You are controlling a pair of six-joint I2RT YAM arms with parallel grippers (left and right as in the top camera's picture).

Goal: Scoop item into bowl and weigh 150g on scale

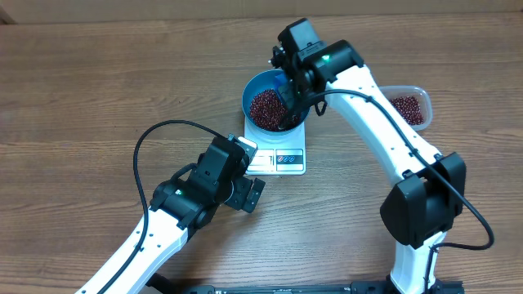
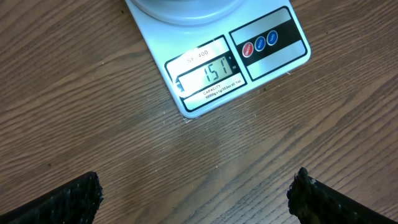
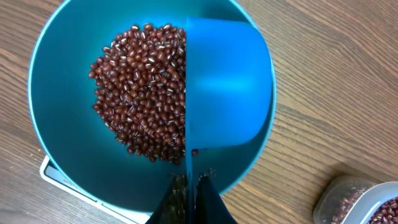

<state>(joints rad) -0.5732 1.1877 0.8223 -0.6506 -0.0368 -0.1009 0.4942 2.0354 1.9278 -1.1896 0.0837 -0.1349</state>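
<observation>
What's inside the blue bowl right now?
A heap of red-brown beans, with the blue scoop, held by the right gripper, tipped above them. Whatever lies beneath the scoop is hidden.

- We see the beans (image 3: pixel 140 93) dark red-brown, many flecked pale.
- The bowl (image 3: pixel 62 124) is plain teal-blue — the scoop (image 3: pixel 227 87) a brighter blue.
- The scale (image 2: pixel 158 50) is white, with a grey display (image 2: pixel 208 73), dark digits and a black strip bearing one red and two blue buttons (image 2: pixel 260 42).
- The surface (image 2: pixel 93 112) shows us brown wood grain.
- The left fingers (image 2: pixel 62 202) are black.
</observation>
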